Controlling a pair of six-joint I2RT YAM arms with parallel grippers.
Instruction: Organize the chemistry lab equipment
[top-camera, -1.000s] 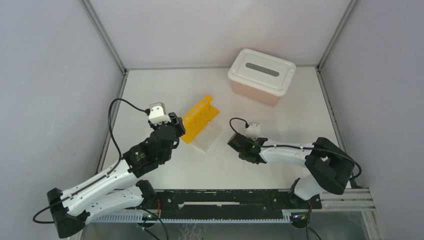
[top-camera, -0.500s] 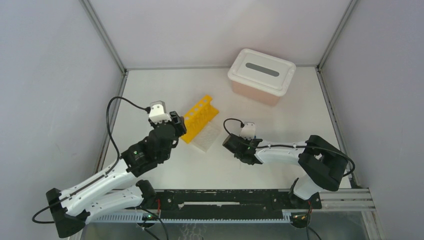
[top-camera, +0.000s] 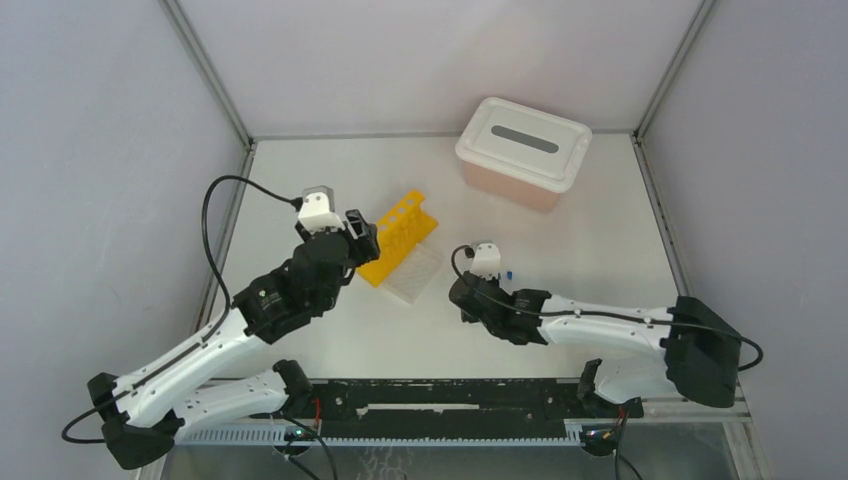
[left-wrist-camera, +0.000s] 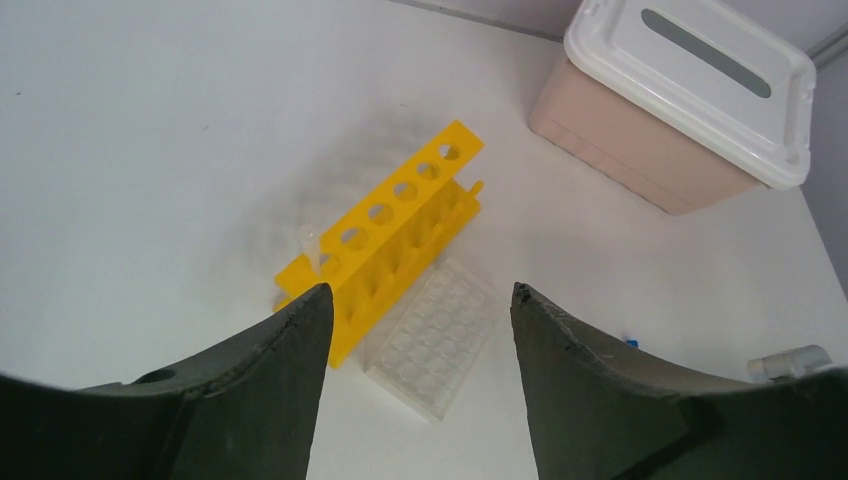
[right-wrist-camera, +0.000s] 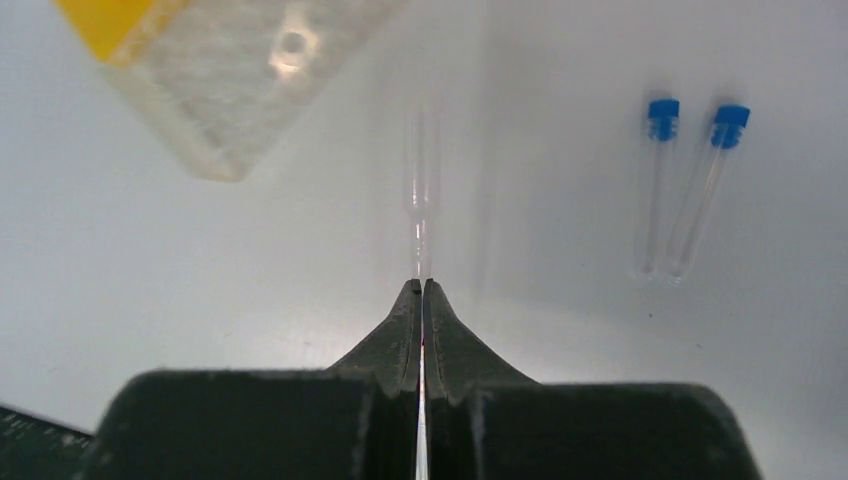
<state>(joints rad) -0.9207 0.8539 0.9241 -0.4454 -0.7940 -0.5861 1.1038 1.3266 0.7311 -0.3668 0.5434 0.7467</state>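
The yellow tube rack (top-camera: 400, 235) lies on the table with the small clear grid rack (top-camera: 416, 272) against its near side. One thin clear dropper (left-wrist-camera: 309, 246) stands in an end hole of the yellow rack (left-wrist-camera: 392, 228). My left gripper (left-wrist-camera: 418, 290) hovers open above both racks, holding nothing. In the right wrist view my right gripper (right-wrist-camera: 421, 283) is shut on the narrow end of another clear dropper (right-wrist-camera: 420, 170), which points away over the table. Two blue-capped tubes (right-wrist-camera: 660, 190) lie side by side to its right. A corner of the grid rack (right-wrist-camera: 240, 80) is at upper left.
The large pink tub (top-camera: 510, 180) with its white slotted lid (top-camera: 523, 140) stands at the back right. Grey walls close in the table on three sides. A black rail (top-camera: 450, 395) runs along the near edge.
My right gripper has shut on the dropper, and has risen. My left gripper has opened wider and moved slightly toward the yellow rack.
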